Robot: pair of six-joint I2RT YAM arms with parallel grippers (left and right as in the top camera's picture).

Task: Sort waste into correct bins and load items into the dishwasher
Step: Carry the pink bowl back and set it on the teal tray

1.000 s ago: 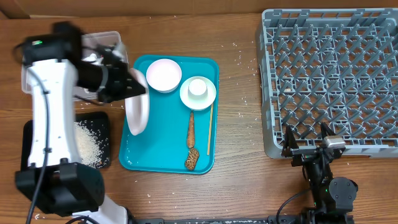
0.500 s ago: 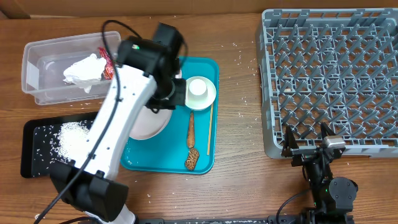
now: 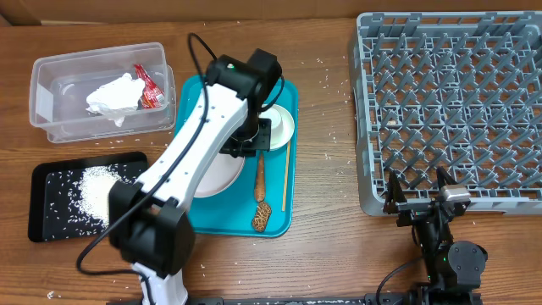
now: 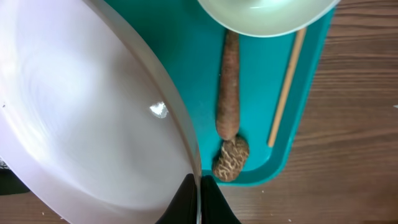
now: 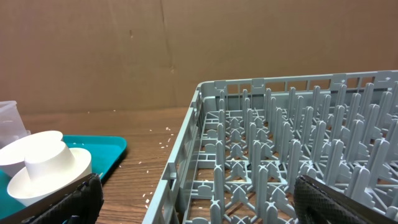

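My left gripper is shut on the rim of the large white plate and holds it over the left part of the teal tray. In the left wrist view the fingers pinch the plate's edge. Beside it lie the long brown scrap, the lumpy scrap and the wooden stick. A cup on a small plate stands at the tray's back. My right gripper is open and empty in front of the grey dish rack.
The clear tub at the back left holds the white napkin and a red wrapper. The black tray at the front left holds a heap of rice. Rice grains are scattered on the wooden table.
My left arm has swung further right over the teal tray, the plate still in its grip. The right arm has not moved.
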